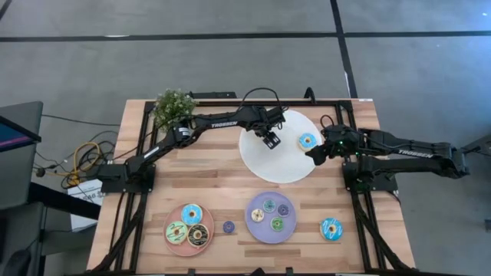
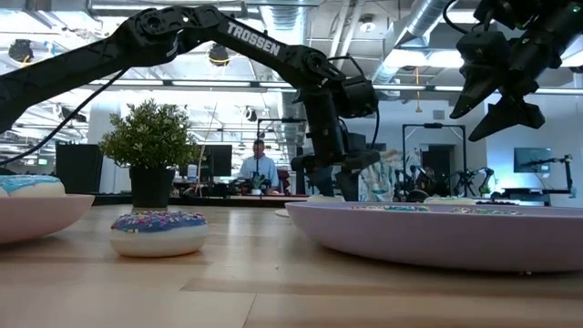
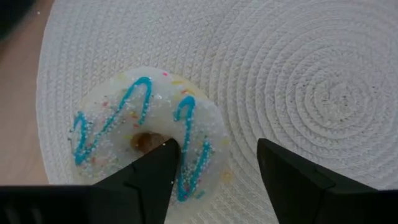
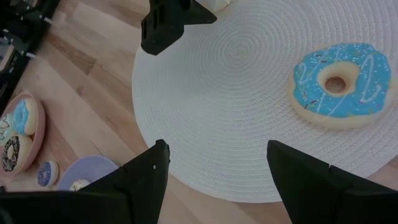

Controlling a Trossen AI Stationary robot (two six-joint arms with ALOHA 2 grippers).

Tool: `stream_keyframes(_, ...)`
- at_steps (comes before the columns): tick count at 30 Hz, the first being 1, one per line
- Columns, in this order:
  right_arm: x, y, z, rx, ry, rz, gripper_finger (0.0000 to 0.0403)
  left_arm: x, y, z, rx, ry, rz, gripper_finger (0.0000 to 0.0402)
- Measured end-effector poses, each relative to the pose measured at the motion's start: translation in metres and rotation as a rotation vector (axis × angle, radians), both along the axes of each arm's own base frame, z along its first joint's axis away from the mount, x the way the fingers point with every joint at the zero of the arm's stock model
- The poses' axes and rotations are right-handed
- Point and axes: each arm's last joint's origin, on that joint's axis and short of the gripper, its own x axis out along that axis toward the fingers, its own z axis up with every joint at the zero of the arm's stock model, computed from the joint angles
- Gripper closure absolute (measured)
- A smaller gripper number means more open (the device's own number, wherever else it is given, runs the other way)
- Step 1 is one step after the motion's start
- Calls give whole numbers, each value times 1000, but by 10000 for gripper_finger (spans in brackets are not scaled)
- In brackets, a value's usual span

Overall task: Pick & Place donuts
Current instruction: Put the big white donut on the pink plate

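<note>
**Two pincers over the white mat**

While the left pincer [image 1: 271, 140] hangs over the white mat [image 1: 282, 165], its two fingers [image 3: 149, 177] are spread apart and pinch nothing. Right below them lies a white donut with blue squiggles [image 3: 146, 134]; it sits on the mat close to the mat's rim, with bare wood just past it. One finger tip is over the donut's hole, the other over bare mat.

The right pincer [image 1: 313, 156] is at the mat's right rim, spread wide and holding nothing. A blue donut [image 1: 308, 141] lies on the mat just beside it. Most of the mat between the two pincers is bare, so there is room there.

At the desk's back left corner stands a small potted plant [image 1: 173, 106], next to the left arm.

Near the front edge sit a pink plate [image 1: 172, 242] with three donuts and a purple plate [image 1: 256, 230] with four tiny ones. A tiny purple donut [image 1: 229, 227] lies on the wood between the plates. Another blue donut [image 1: 331, 228] lies alone to the right of the purple plate. Open wood runs between the mat and the plates.

A person [image 2: 259, 167] sits far back in the room.
</note>
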Motion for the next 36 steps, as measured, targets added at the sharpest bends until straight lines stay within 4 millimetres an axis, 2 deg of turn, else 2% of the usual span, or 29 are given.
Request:
stream_keyframes(13,0,0,0,-1,0,0,143,-1,1,-1,42,16,20,266)
stream_keyframes(23,0,0,0,-1,0,1,143,-1,2,0,42,13,35,303)
stream_keyframes(36,0,0,0,-16,10,20,143,-3,-1,40,54,-40,97,308)
